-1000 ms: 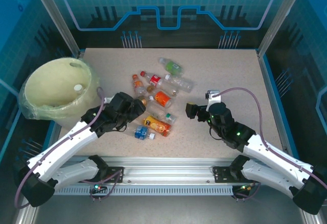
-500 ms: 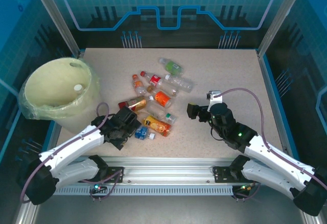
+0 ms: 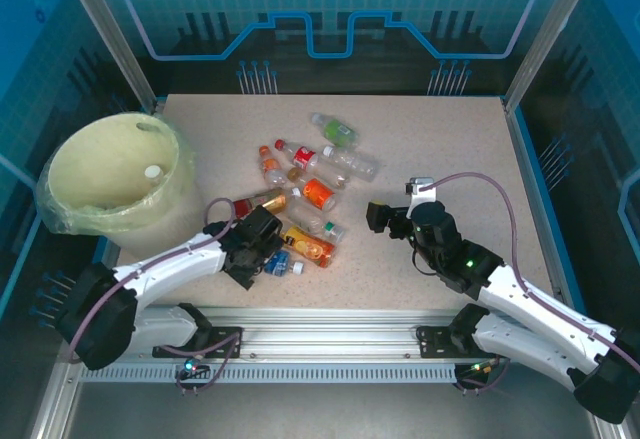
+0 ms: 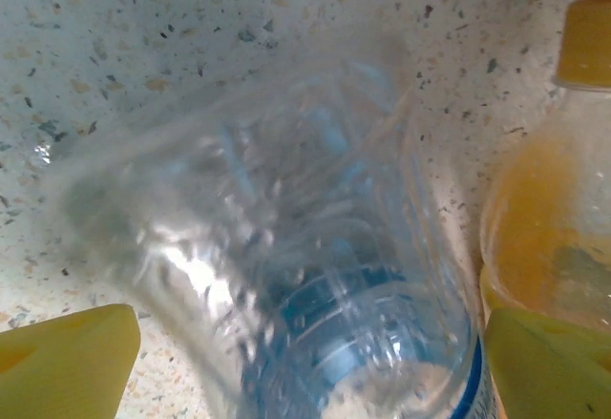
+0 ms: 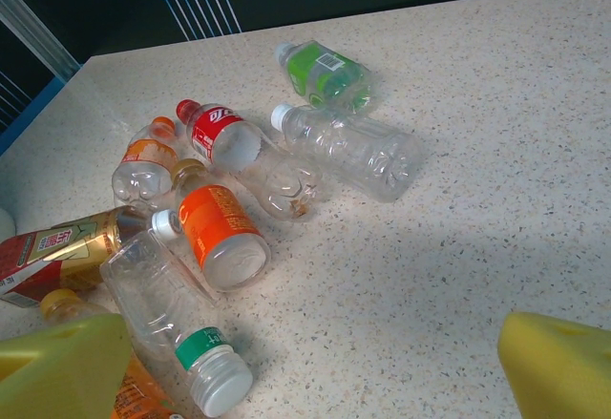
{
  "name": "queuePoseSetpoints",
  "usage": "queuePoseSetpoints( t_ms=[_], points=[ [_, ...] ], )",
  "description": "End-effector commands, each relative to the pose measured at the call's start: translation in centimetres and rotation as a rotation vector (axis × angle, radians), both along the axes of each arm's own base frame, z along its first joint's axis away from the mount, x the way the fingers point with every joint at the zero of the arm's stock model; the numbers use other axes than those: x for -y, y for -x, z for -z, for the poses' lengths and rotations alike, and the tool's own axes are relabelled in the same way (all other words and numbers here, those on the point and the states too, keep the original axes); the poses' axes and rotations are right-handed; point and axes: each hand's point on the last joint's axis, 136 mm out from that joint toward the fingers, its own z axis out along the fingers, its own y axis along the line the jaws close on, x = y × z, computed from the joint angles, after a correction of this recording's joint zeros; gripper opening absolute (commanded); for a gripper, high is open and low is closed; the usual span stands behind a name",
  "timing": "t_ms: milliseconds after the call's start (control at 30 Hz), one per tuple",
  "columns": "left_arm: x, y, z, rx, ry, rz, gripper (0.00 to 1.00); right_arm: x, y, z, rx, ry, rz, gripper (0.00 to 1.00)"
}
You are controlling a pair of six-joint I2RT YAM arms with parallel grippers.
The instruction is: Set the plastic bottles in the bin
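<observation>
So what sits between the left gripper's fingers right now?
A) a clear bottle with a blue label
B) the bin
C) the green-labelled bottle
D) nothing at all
A: the left wrist view shows the blue-labelled bottle lying on the table between the open left gripper's yellow fingers, with an orange bottle just beside it.

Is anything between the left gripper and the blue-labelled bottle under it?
Nothing visible does. The blue-labelled bottle lies between the open fingers of the left gripper in the left wrist view. An orange bottle lies close beside it, by the other finger, and might get nudged.
</observation>
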Motion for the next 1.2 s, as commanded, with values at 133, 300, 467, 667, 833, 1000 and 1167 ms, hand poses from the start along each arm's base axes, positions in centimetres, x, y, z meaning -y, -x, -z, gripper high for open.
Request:
queuePoseSetpoints(
  t_ms=[133, 300, 467, 667, 833, 1000, 1167],
  points=[
    [-0.2, 1.1, 2.3, -0.046, 0.004, -0.02, 0.86, 0.3, -0.4, -0.1, 0.006, -0.009, 0.024, 1.0],
    [-0.9, 0.8, 2.1, -0.01, -0.04, 0.026, 0.78, 0.2, -0.3, -0.1, -0.002, -0.001, 0.015, 1.0],
    [-0.8, 0.7, 2.1, 0.013, -0.039, 0.063, 0.65, 0.1, -0.4, 0.0, -0.001, -0.005, 0.011, 1.0],
    [-0.1, -1.5, -0.1, 0.154, -0.052, 0.191, 0.52, 0.0, -0.4, -0.1, 0.002, 0.0, 0.001, 1.0],
    [0.4, -2.3, -2.8, 0.261, -0.037, 0.266, 0.49, -0.6, -0.4, -0.3, 0.013, 0.0, -0.033, 1.0],
    [1.2, -4.1, -7.3, 0.418, -0.057, 0.376, 0.47, -2.9, -0.1, -0.6, 0.035, 0.004, -0.166, 1.0],
    [3.1, -6.7, -13.3, 0.596, -0.115, 0.559, 0.47, -4.4, -0.2, -1.0, 0.035, 0.002, -0.234, 1.0]
  ],
)
